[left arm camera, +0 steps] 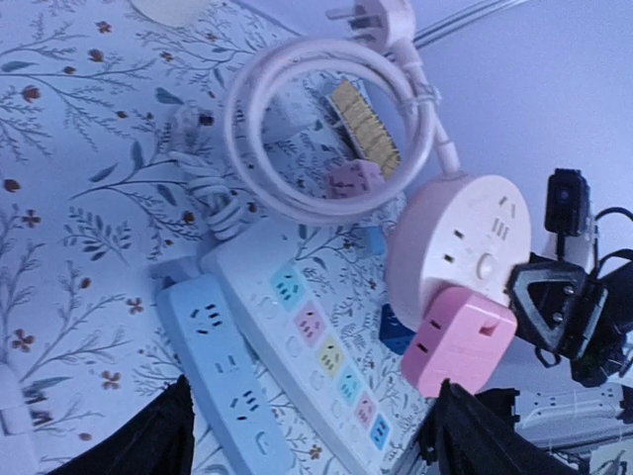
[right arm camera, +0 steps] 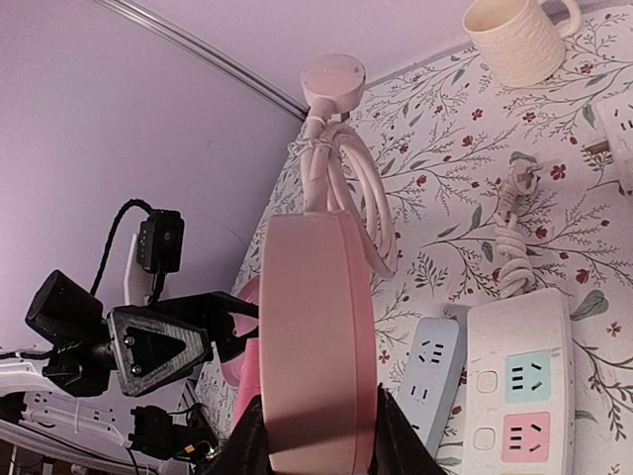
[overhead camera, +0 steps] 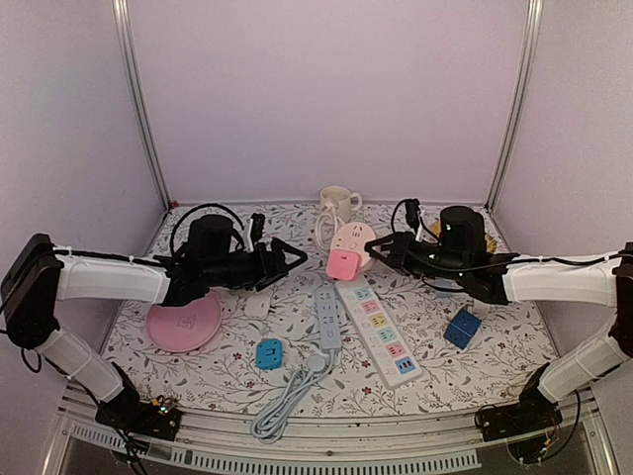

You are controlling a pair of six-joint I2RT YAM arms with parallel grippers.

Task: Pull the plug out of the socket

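right hand [overhead camera: 379, 249]: clamped on round pink socket [left arm camera: 465, 237] | left hand [overhead camera: 294, 260]: open near pink plug [left arm camera: 458, 339] | risk: off-axis pull may twist socket loose; grip depth unclear

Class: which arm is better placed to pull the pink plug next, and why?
Left: the left claw, open, faces the pink plug; the right claw is shut on the round socket.

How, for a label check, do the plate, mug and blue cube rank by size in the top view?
Largest: plate. Then mug and cube, alike; the mug stands farther back, so unranked.
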